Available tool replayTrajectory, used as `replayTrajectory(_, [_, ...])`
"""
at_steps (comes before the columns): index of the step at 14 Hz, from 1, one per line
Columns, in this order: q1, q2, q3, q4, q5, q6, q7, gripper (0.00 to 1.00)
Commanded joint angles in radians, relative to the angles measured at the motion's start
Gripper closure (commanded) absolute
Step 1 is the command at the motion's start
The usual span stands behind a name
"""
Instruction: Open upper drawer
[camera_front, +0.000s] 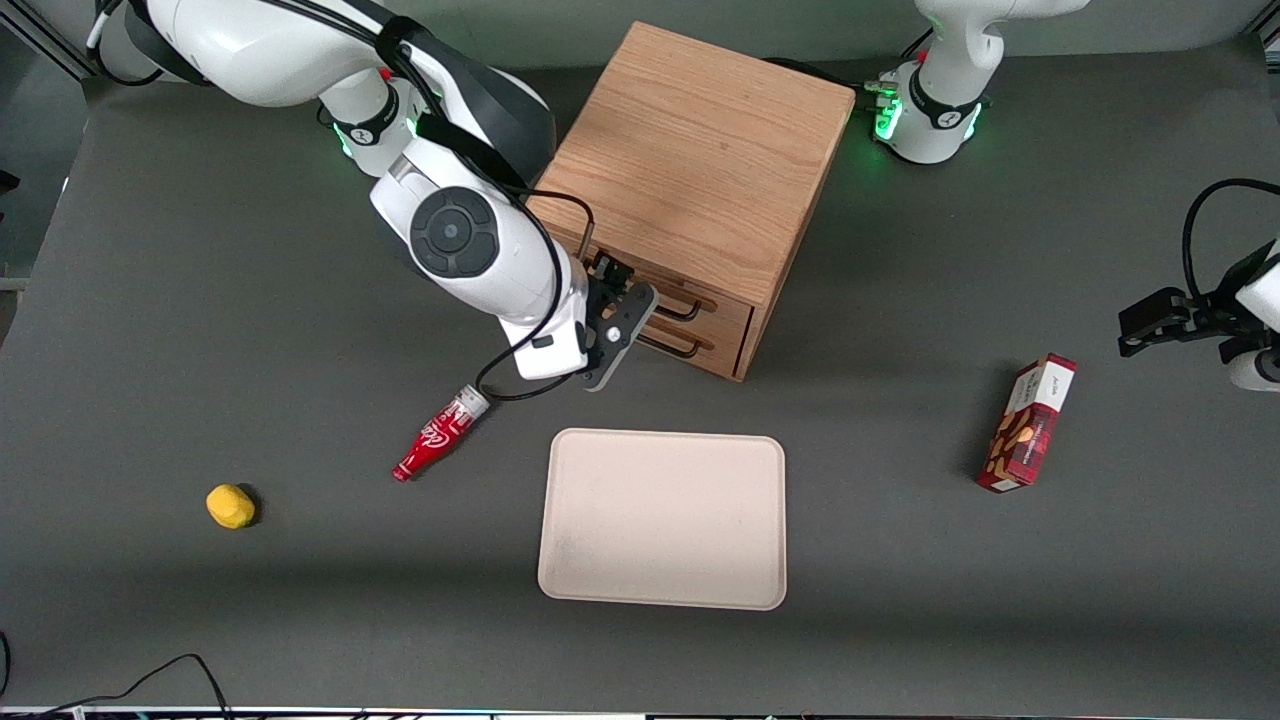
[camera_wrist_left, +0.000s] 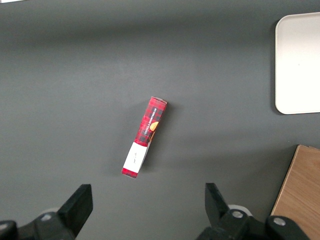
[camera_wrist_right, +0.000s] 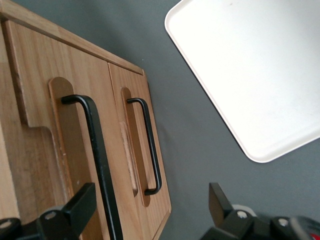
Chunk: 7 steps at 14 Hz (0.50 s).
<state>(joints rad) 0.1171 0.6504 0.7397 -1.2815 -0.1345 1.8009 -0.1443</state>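
Observation:
The oak cabinet (camera_front: 690, 150) stands at the middle of the table, its front toward the camera. The upper drawer (camera_front: 722, 303) has a thin black wire handle (camera_front: 690, 306), and the lower drawer (camera_front: 712, 350) sits beneath it. Both look pushed in. My right gripper (camera_front: 630, 300) is open, right in front of the drawer fronts at the handles' end. In the right wrist view the upper drawer's handle (camera_wrist_right: 97, 160) runs between the open fingers (camera_wrist_right: 75, 210), close to one of them. The gripper (camera_wrist_right: 147, 210) is not closed on it. The lower drawer's handle (camera_wrist_right: 150, 145) lies beside it.
A cream tray (camera_front: 662, 518) lies in front of the cabinet, nearer the camera. A small red cola bottle (camera_front: 437, 436) lies on the table just below my wrist. A yellow object (camera_front: 230, 505) sits toward the working arm's end. A red snack box (camera_front: 1028, 423) lies toward the parked arm's end.

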Motion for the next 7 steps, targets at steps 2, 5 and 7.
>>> replayTrajectory(2, [0.012,0.032,0.023,0.011,-0.004,0.034,-0.014,0.0])
replayTrajectory(5, [0.013,0.043,0.029,-0.018,0.018,0.057,-0.015,0.0])
replayTrajectory(7, [0.012,0.043,0.029,-0.044,0.018,0.07,-0.017,0.0])
